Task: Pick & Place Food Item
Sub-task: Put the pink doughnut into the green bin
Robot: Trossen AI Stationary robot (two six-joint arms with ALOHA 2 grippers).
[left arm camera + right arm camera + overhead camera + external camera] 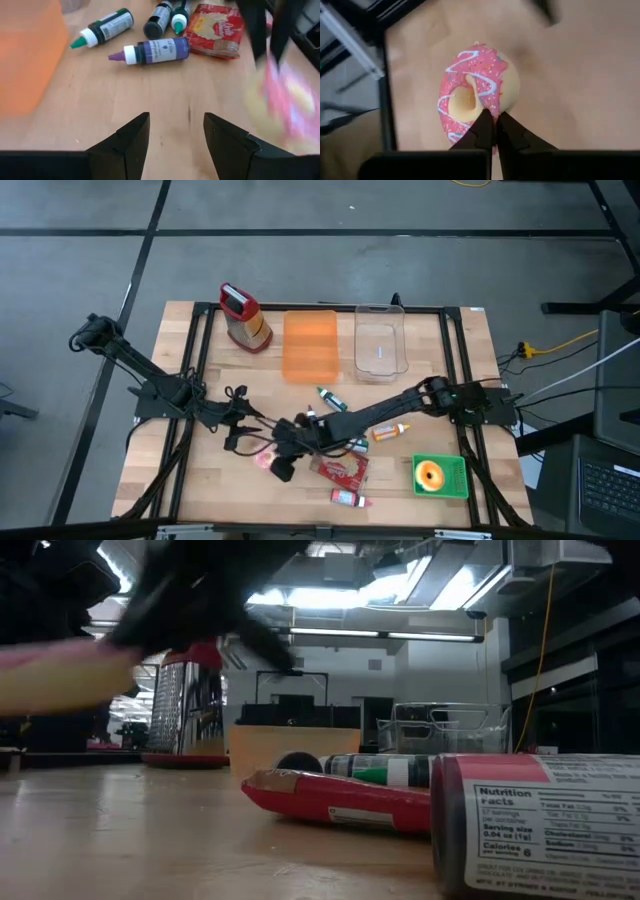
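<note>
A doughnut with pink icing and white stripes [475, 85] hangs above the wooden table near its front middle, with my right gripper [494, 122] shut on it. The high view shows the doughnut [265, 461] at the tip of my right gripper [283, 457]. In the low view it is a pink and tan blur [60, 670] clear of the tabletop. My left gripper [175, 132] stands open just left of it, low over bare wood, with nothing between its fingers; the high view shows this gripper [243, 437] too. My right gripper pinches the doughnut's rim [492, 111] between its two fingers, beside the hole, where the pink icing meets the tan side. The fingers slant down from the table's right. The doughnut is lifted clear of the table, its iced face turned toward the wrist camera.
Food-colouring bottles [155, 50] and a red packet [340, 470] lie close by on the right. A green basket with another doughnut [440, 476] is at the front right. A red grater [245, 316], an orange bin [310, 346] and a clear bin [380, 346] stand at the back.
</note>
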